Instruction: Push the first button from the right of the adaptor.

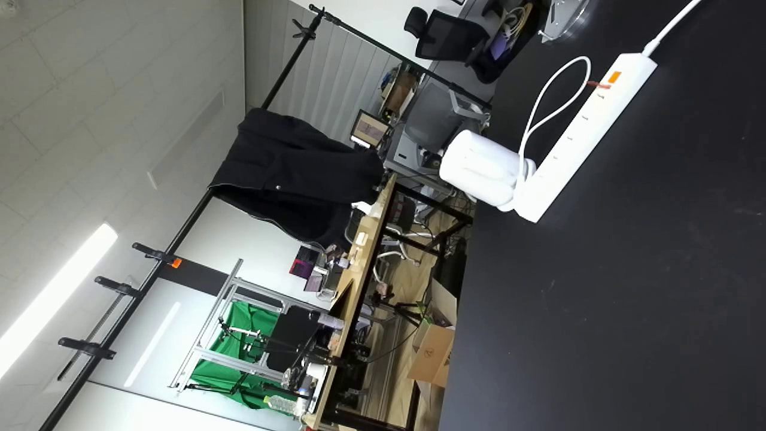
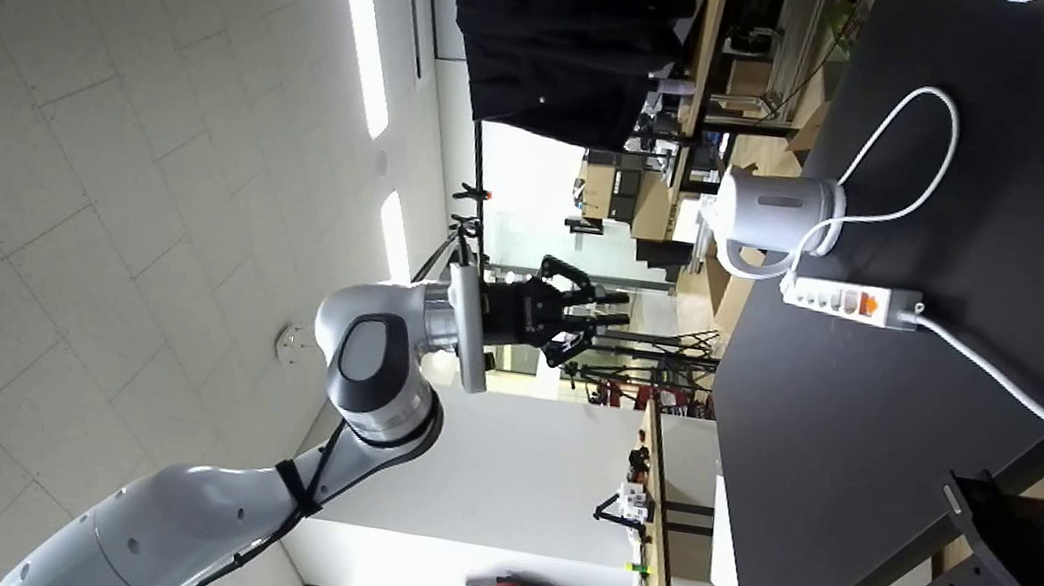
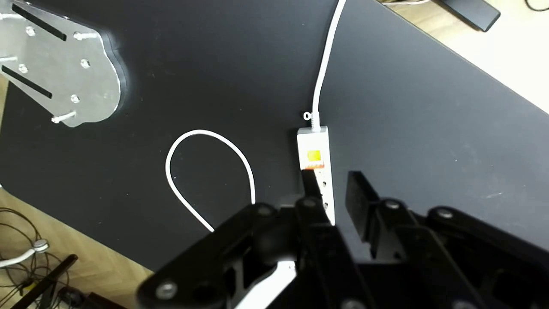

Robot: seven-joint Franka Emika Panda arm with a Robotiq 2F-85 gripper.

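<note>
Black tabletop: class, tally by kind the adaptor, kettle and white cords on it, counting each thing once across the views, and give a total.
Adaptor: 1
Kettle: 1
White cords (looping cord, straighter cord): 2
Total: 4

The arm (image 2: 228, 496) points its gripper (image 2: 625, 310) down, jaws parted.

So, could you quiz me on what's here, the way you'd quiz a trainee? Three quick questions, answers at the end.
1. True or false: the fingers are not touching the power strip.
2. What colour is the switch near the power strip's end? A) green B) orange C) blue
3. Which appliance stands beside the power strip?

Key: 1. True. 2. B, orange. 3. A kettle.
</note>
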